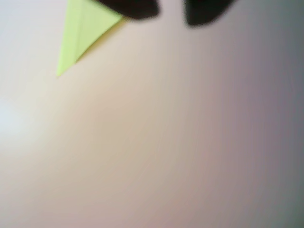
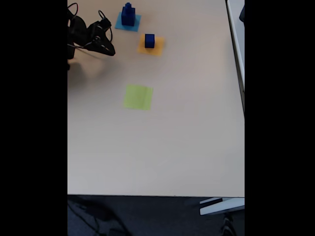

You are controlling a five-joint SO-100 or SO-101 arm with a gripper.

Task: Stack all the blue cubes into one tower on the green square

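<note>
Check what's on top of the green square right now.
Nothing. The green square lies bare on the table; the blue cubes sit on the light-blue and orange squares. In the wrist view one corner shows, the rest out of frame.

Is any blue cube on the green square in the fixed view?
No, the green square lies bare; the blue cubes sit on other squares.

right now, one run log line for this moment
gripper: empty, jaws unclear | lime-green paper square: bare | dark blue cubes: two on light-blue square, one on orange
</note>
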